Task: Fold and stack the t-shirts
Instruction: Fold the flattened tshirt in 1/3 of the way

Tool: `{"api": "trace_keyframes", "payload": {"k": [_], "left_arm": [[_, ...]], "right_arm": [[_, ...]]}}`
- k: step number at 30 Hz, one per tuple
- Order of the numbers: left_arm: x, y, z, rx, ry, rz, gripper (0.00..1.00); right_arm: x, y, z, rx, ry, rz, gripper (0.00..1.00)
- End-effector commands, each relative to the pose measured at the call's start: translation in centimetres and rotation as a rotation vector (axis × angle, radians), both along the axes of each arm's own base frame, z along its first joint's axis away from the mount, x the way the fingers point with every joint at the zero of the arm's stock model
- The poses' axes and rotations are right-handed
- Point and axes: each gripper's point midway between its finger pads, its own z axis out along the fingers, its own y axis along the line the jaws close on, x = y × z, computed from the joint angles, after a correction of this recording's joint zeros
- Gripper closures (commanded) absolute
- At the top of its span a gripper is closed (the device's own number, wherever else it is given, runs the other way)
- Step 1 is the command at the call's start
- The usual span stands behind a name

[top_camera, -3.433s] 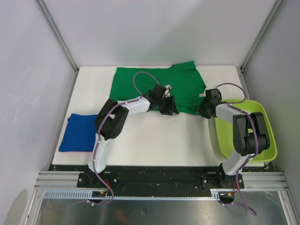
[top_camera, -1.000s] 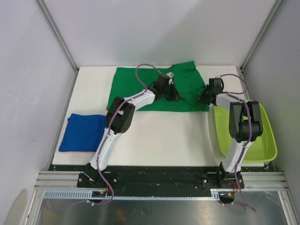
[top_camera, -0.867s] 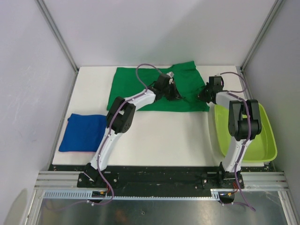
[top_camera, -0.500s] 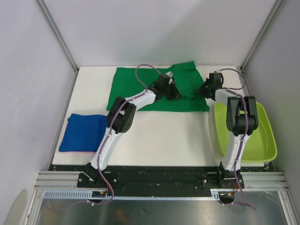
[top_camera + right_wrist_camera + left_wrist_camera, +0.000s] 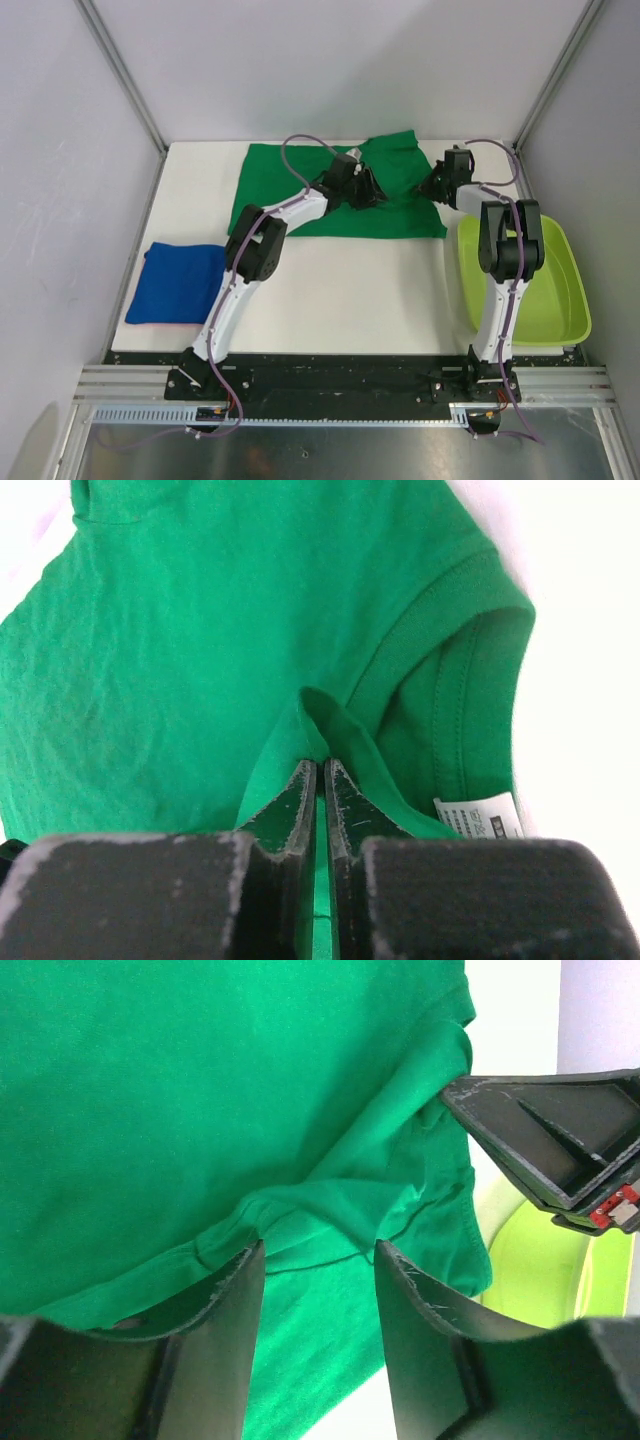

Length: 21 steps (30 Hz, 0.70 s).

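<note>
The dark green t-shirt (image 5: 285,190) lies across the back of the table, its near part doubled over along a straight front fold. My left gripper (image 5: 362,190) is over its middle. In the left wrist view its fingers stand about half open around a bunched fold of the green t-shirt (image 5: 200,1080) at the left gripper's (image 5: 320,1250) tips, lifted off the layer beneath. My right gripper (image 5: 436,188) is at the shirt's right edge. Close up, the right gripper (image 5: 322,765) is shut on a ridge of green cloth (image 5: 180,630) beside the collar label (image 5: 478,815). The royal blue t-shirt (image 5: 180,283) lies folded at front left.
A lime-green plastic tub (image 5: 545,290) stands at the table's right edge beside the right arm, and the tub (image 5: 540,1260) also shows in the left wrist view. Grey walls and metal posts close in the table on three sides.
Both grippers have carried the gripped edge of the green shirt away from the front and toward the back wall, laying it over itself. The blue shirt and tub have not moved.
</note>
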Motion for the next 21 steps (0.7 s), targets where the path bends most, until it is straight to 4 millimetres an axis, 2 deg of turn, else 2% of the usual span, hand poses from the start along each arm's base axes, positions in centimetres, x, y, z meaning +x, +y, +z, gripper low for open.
{"api": "trace_keyframes", "payload": {"k": [1,5,10,12,16,21], "left_arm": [[2.0,1.1,3.5,-0.021,-0.101,0.011,0.43],[1.9,2.1,4.3,-0.01,-0.116,0.002,0.39],[0.5,3.5,3.9,0.038,-0.119,-0.009,0.41],[0.0,4.3,3.8,0.059,-0.119,-0.003,0.43],[-0.6,5.8,4.1,0.093,-0.127,0.018,0.48],[-0.5,7.6,5.3,0.12,-0.153,0.058,0.48]], "right_arm": [[2.4,-0.1,2.8,-0.021,-0.093,0.025,0.91],[3.2,-0.2,3.6,-0.042,-0.092,0.035,0.8],[3.4,-0.1,4.7,-0.064,-0.079,0.043,0.5],[3.2,0.0,5.6,-0.095,-0.081,0.042,0.43],[2.2,1.6,6.9,-0.163,-0.067,0.078,0.47],[1.5,5.2,6.5,-0.27,-0.039,0.163,0.48]]}}
